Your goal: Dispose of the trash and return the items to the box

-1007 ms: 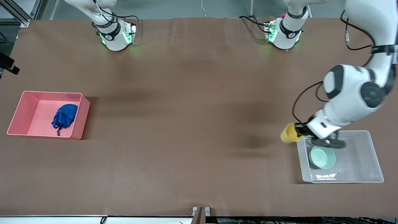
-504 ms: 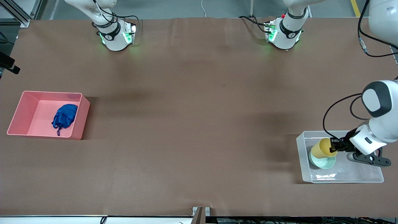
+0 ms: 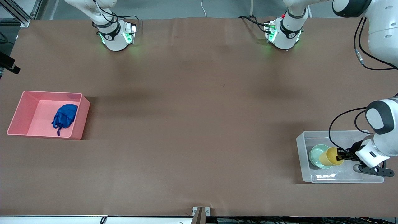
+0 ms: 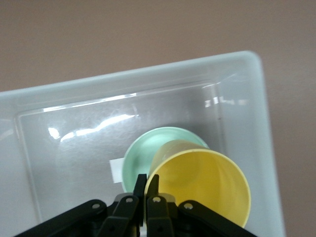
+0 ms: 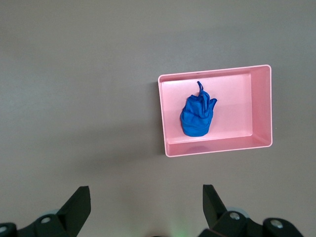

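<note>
Left wrist view: yellow cup [image 4: 205,180] rim-pinched in left pincer [image 4: 146,183], over green bowl [image 4: 148,155] in box [image 4: 89,89].

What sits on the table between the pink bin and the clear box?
Nothing: the front view shows only bare brown table between the pink bin and the clear box.

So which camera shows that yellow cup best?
The left wrist view: the cup shows large, pinched at its rim by the left claw, over the green bowl in the clear box. The front view shows it small; the right wrist view doesn't show it.
</note>
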`<state>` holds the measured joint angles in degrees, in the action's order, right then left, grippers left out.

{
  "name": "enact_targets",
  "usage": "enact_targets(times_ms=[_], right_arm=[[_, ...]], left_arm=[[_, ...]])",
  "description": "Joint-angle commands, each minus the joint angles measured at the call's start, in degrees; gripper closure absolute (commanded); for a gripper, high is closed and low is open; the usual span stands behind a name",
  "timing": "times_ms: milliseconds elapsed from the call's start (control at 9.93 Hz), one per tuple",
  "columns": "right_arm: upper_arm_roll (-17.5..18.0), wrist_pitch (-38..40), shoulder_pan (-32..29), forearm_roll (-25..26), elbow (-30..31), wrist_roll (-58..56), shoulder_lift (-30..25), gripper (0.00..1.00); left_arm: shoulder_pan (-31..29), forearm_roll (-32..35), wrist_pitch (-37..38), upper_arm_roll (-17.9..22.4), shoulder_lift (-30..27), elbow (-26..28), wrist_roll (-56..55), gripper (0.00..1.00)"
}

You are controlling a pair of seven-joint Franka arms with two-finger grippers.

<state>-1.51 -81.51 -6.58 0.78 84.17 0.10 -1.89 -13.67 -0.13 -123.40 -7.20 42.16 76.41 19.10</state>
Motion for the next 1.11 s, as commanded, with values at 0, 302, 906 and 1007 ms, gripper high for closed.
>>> enact_targets(times_ms=[0, 302, 906, 1007], right_arm=[[0.19, 0.48, -0.45, -0.26, -0.23, -0.72, -0.05, 0.00], [0.19, 0.39, -0.45, -0.26, -0.23, -0.72, -0.05, 0.00], [0.19, 0.48, -0.45, -0.26, -0.23, -0.72, -0.05, 0.00], [0.19, 0.39, -0.45, -0.26, -0.23, -0.63, -0.05, 0.00]], left_arm=[[-0.30, 0.83, 0.70, 0.87, 3.54, -1.53, 2.25, 1.00], [-0.13, 0.75, 0.79, 0.87, 3.72, -0.57, 1.29, 0.93], [1.27, 0.75, 1.22, -0.09, -3.54, 1.10, 0.76, 0.00], [1.71, 0.92, 3.32, -0.27, -7.23, 2.24, 0.41, 0.00]])
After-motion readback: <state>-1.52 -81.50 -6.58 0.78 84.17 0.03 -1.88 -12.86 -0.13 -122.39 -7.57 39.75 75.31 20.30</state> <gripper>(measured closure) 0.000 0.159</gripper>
